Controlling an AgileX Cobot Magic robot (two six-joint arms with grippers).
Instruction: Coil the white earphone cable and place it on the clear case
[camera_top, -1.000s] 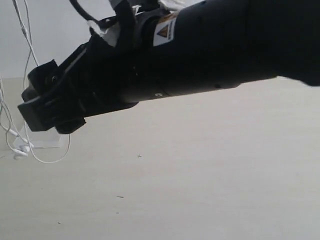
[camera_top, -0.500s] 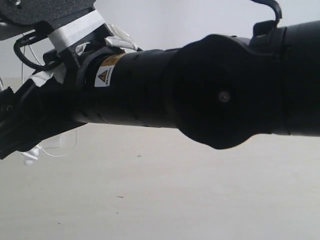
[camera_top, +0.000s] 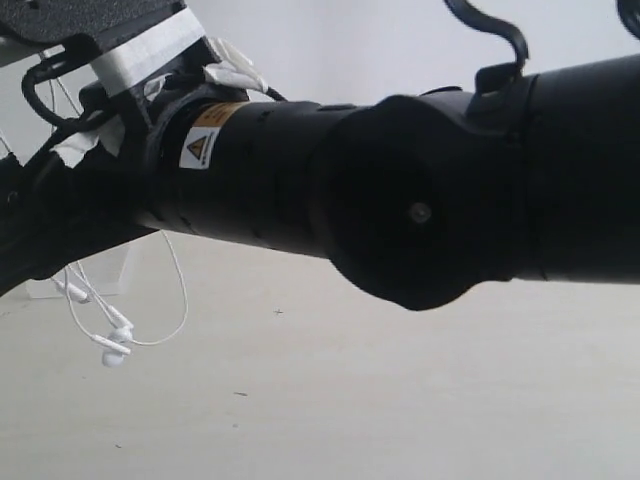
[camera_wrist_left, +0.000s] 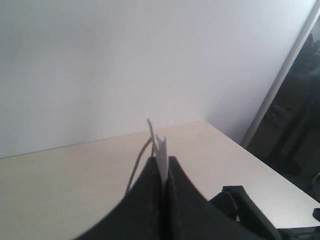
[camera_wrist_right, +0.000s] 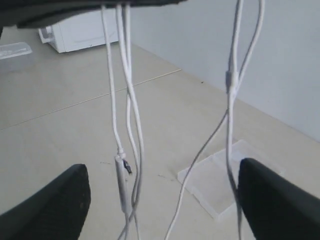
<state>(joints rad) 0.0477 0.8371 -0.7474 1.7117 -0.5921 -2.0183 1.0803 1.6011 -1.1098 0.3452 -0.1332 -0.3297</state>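
Note:
The white earphone cable (camera_wrist_right: 131, 125) hangs in several strands from above, its inline remote (camera_wrist_right: 120, 177) among them. My right gripper (camera_wrist_right: 162, 180) is open, and the strands dangle between its two fingers (camera_wrist_right: 55, 200) without being pinched. On the table below lies the clear case (camera_wrist_right: 220, 182). My left gripper (camera_wrist_left: 163, 161) is shut on the white earphone cable (camera_wrist_left: 161, 145), which pokes out of its tips. In the exterior view the right arm (camera_top: 400, 210) fills the frame. The earbuds (camera_top: 112, 347) swing below it near the clear case (camera_top: 108, 278).
A white box (camera_wrist_right: 85, 30) and a small clear container (camera_wrist_right: 15, 50) stand at the far end of the pale table (camera_wrist_right: 60, 125). The table's edge and a dark stand (camera_wrist_left: 295, 130) show in the left wrist view. A plain wall is behind.
The right arm has swung further left across the exterior view, its gripper end now at the left edge. The earbuds have moved right and hang lower in the picture.

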